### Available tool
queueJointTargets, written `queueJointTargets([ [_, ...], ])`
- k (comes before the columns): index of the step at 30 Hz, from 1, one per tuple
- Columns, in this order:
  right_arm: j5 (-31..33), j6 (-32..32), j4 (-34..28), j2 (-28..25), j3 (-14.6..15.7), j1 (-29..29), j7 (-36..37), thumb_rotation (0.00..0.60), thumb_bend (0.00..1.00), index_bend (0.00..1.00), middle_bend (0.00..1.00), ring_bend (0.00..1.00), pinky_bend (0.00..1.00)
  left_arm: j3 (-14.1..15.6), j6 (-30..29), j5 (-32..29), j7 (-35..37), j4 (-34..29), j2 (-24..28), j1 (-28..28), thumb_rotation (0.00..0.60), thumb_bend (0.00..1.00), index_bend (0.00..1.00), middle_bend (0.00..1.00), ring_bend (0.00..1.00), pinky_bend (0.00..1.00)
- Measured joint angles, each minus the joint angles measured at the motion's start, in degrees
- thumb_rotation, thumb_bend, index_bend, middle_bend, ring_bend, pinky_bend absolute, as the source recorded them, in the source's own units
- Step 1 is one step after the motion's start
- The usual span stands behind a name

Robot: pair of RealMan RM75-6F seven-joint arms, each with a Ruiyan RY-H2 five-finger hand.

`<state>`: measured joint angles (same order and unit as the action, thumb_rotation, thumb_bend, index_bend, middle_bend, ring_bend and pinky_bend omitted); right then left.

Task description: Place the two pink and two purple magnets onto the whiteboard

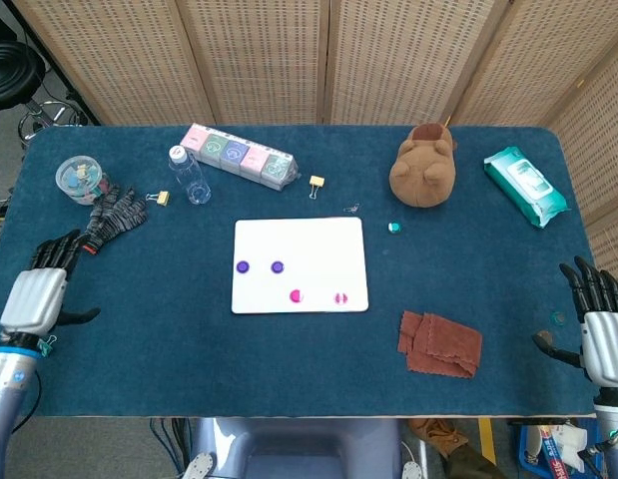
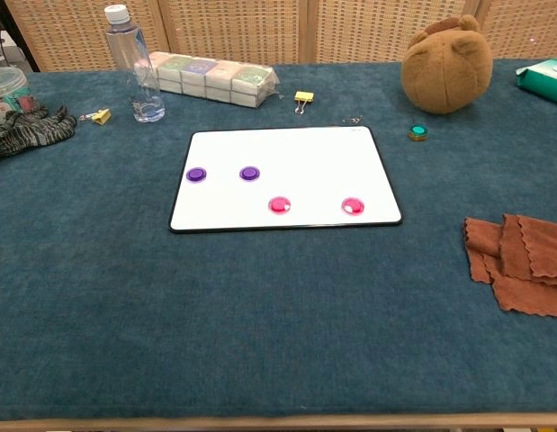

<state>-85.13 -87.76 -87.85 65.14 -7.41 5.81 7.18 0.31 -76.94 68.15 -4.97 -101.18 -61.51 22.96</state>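
Resting flat at the middle of the blue worktop [image 1: 289,369], the whiteboard [image 1: 318,239] carries all four magnets: two purple magnets [image 1: 243,266] [image 1: 277,266] side by side near its left edge, and two pink magnets [image 1: 296,295] [image 1: 339,297] in a lower row toward its right. The left robot hand [image 1: 34,291] hangs at the worktop's left edge with fingers spread and nothing in them, well apart from the board. The right robot hand [image 1: 600,329] hangs at the right edge, likewise spread and holding nothing. Neither shows in the chest view. Behind the board stand a clear water bottle [image 1: 188,175] and a row of pastel boxes [image 1: 239,155], with a yellow binder clip [image 1: 316,182] nearby. A brown plush toy [image 1: 424,165] sits to the rear right beside a green wipes pack [image 1: 525,185], a small green magnet [image 1: 393,227] lies just right of the board, and a rust-coloured cloth [image 1: 440,344] lies crumpled toward the front right. A striped glove [image 1: 110,220] lies at the far left.
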Motion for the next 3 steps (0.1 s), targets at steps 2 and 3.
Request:
queueJointTargets([
  [2, -0.04, -0.70, -0.21, 0.04, -0.12, -0.22, -0.45, 0.600, 0.00, 0.00, 0.00, 0.00, 0.00, 0.95, -3.08, 1.75, 0.25, -0.50, 0.26, -2.53, 0.600, 0.04, 0.00, 0.00, 0.00, 0.00],
  [3, -0.05, -1.04, -0.32, 0.06, -0.17, -0.35, -0.77, 0.600, 0.00, 0.00, 0.00, 0.00, 0.00, 1.37, -4.59, 2.65, 0.34, -0.65, 0.29, -3.73, 0.600, 0.04, 0.00, 0.00, 0.00, 0.00],
])
